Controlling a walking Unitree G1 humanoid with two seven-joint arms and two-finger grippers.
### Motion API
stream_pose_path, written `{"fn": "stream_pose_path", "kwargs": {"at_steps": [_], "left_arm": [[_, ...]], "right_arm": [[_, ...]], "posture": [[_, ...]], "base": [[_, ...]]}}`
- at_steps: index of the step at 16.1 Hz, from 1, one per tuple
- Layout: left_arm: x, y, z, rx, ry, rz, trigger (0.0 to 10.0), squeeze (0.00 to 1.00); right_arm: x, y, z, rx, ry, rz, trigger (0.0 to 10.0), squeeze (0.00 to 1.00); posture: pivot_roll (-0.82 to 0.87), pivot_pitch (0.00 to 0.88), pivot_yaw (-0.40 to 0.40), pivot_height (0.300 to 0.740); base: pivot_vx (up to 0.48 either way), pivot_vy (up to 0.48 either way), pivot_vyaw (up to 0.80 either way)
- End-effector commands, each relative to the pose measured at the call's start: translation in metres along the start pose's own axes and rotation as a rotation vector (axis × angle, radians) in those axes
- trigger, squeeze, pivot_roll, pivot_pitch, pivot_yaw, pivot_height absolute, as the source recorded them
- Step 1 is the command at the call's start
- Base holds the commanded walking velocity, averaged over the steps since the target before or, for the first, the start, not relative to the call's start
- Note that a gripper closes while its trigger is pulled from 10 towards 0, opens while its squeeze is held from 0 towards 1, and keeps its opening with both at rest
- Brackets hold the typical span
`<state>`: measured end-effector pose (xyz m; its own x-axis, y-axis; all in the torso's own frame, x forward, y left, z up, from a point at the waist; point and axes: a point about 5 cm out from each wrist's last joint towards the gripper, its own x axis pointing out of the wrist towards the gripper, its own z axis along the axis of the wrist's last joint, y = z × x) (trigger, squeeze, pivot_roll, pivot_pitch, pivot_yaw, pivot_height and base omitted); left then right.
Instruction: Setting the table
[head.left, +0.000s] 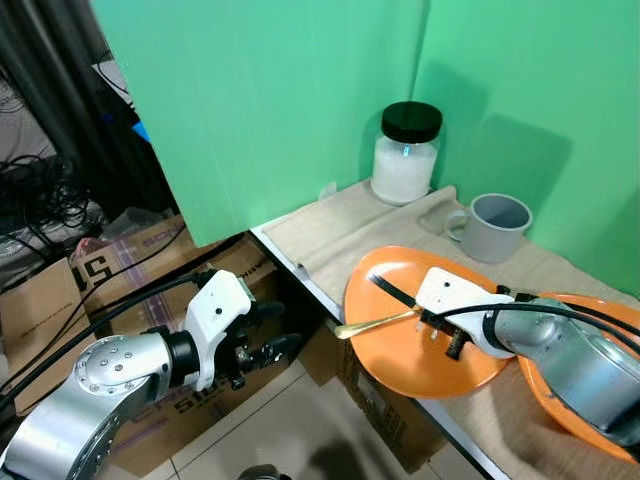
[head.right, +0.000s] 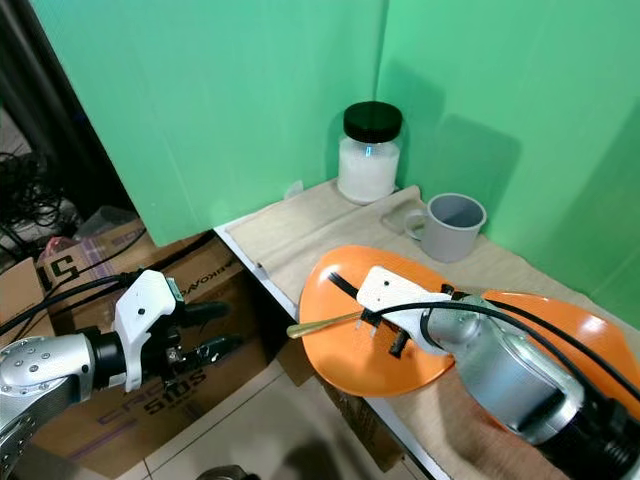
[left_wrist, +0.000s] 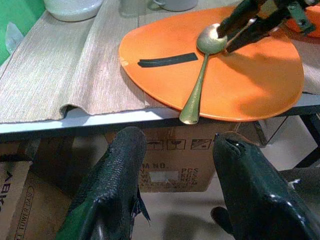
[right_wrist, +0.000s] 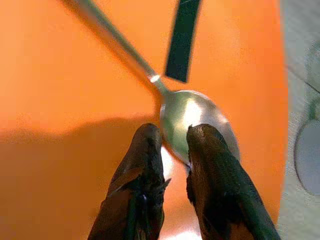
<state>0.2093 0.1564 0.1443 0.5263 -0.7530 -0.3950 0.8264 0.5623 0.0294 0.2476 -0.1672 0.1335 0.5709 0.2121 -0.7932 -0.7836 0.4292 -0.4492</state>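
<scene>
Right gripper (right_wrist: 172, 145) open over gold spoon (left_wrist: 200, 75) bowl, orange plate (head.left: 400, 345), "NO. PCS" box (left_wrist: 175, 167)

Orange plate (head.left: 470, 355) with black strip (left_wrist: 167, 60), gold spoon (left_wrist: 200, 75), grey mug (head.left: 490, 227), green backdrop (head.left: 280, 90)

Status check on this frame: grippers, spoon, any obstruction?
Right gripper jaws open over the bowl of the gold spoon on the orange plate. Left gripper open, beside the table edge. Spoon handle overhangs the plate rim. No obstruction seen.
</scene>
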Motion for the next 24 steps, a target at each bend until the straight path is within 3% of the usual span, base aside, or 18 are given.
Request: {"fn": "stream_pose_path", "kwargs": {"at_steps": [1, 7, 8, 11, 14, 17, 18, 24], "left_arm": [[-0.001, 0.002, -0.003, -0.002, 0.022, 0.002, 10.0, 0.0], [-0.001, 0.002, -0.003, -0.004, 0.027, -0.004, 10.0, 0.0], [-0.001, 0.002, -0.003, -0.004, 0.028, -0.005, 10.0, 0.0], [-0.002, 0.002, -0.003, -0.002, 0.03, -0.007, 10.0, 0.0], [-0.002, 0.002, -0.003, 0.002, 0.03, -0.005, 10.0, 0.0], [-0.002, 0.002, -0.002, 0.003, 0.03, -0.002, 10.0, 0.0], [-0.002, 0.002, -0.002, 0.002, 0.03, -0.002, 10.0, 0.0], [-0.001, 0.0, -0.002, 0.003, 0.028, -0.008, 10.0, 0.0]], "right_arm": [[-0.002, 0.002, 0.005, -0.043, -0.013, 0.014, 10.0, 0.0], [0.015, -0.011, 0.002, -0.098, 0.065, -0.132, 10.0, 0.0], [0.019, -0.02, 0.0, -0.121, 0.088, -0.215, 10.0, 0.0], [0.025, -0.029, 0.003, -0.131, 0.088, -0.295, 10.0, 0.0], [0.027, -0.037, 0.018, -0.016, -0.005, -0.355, 10.0, 0.0], [0.016, -0.035, 0.029, 0.293, -0.103, -0.297, 10.0, 0.0], [0.007, -0.035, 0.029, 0.476, -0.135, -0.277, 10.0, 1.0], [-0.003, 0.003, 0.018, 0.679, 0.05, -0.143, 10.0, 1.0]], "posture": [[0.09, 0.0, 0.064, 0.74], [0.09, 0.0, 0.067, 0.74], [0.09, 0.0, 0.068, 0.74], [0.09, 0.0, 0.072, 0.74], [0.09, 0.0, 0.072, 0.74], [0.09, 0.0, 0.067, 0.74], [0.09, 0.0, 0.067, 0.74], [0.09, 0.0, 0.065, 0.74]], "base": [[0.0, 0.0, 0.0], [0.0, 0.0, 0.0], [0.0, 0.0, 0.0], [0.0, 0.0, 0.0], [0.0, 0.0, 0.0], [0.0, 0.0, 0.0], [0.0, 0.0, 0.0], [0.0, 0.0, 0.0]]}}
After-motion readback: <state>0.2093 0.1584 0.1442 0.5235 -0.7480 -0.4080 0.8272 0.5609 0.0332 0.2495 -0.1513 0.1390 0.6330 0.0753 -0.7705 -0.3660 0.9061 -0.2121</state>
